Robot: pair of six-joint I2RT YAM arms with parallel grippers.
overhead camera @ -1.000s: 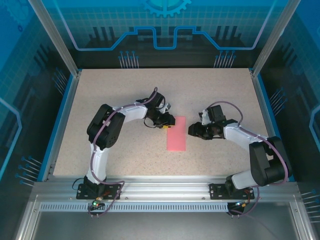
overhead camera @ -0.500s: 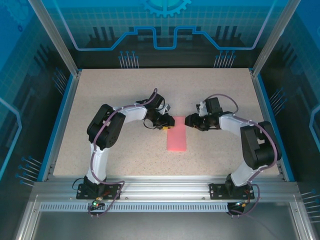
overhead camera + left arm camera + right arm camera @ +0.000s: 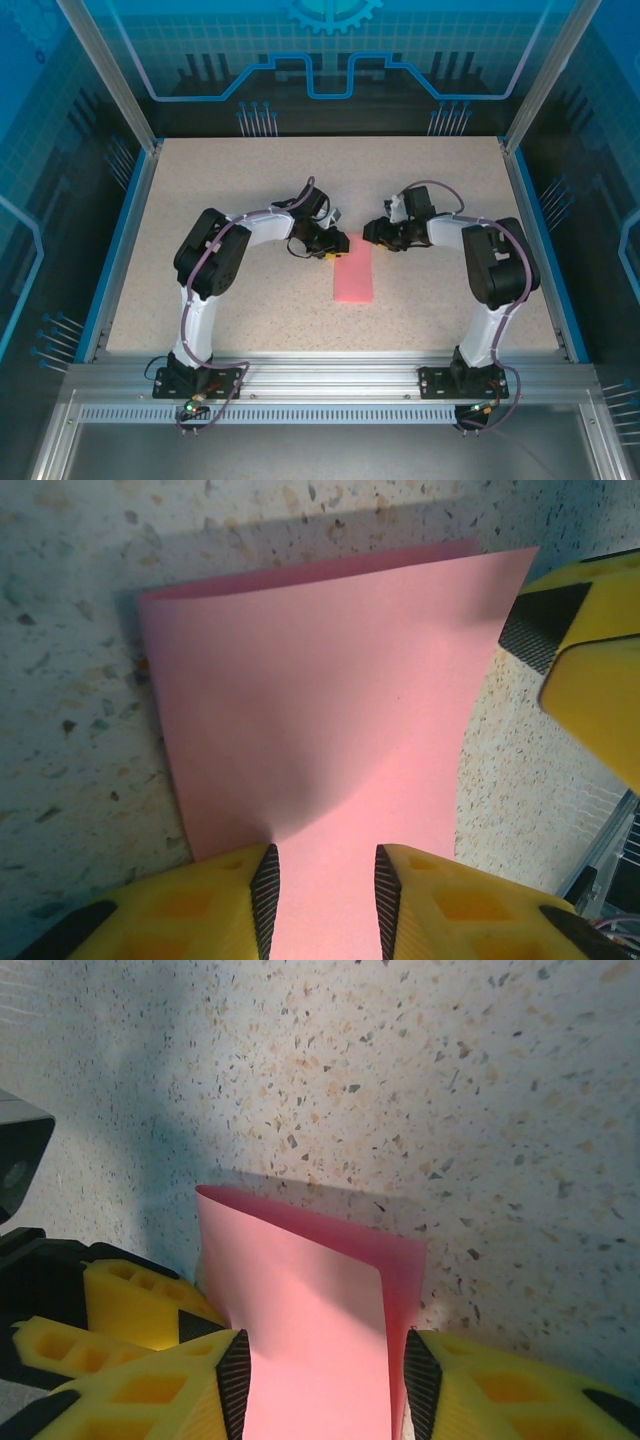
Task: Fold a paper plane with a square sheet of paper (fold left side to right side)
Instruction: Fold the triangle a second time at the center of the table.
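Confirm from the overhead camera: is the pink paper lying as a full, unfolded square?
No, the square sheet of paper shows as a narrow rectangle, clearly longer than it is wide.

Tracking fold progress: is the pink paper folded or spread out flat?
Folded. From above the paper is a narrow rectangle, and the right wrist view shows two layers with offset edges.

Both arms bent inward, left claw (image 3: 322,865) part-open, right claw (image 3: 322,1355) wider, tips seemingly close together
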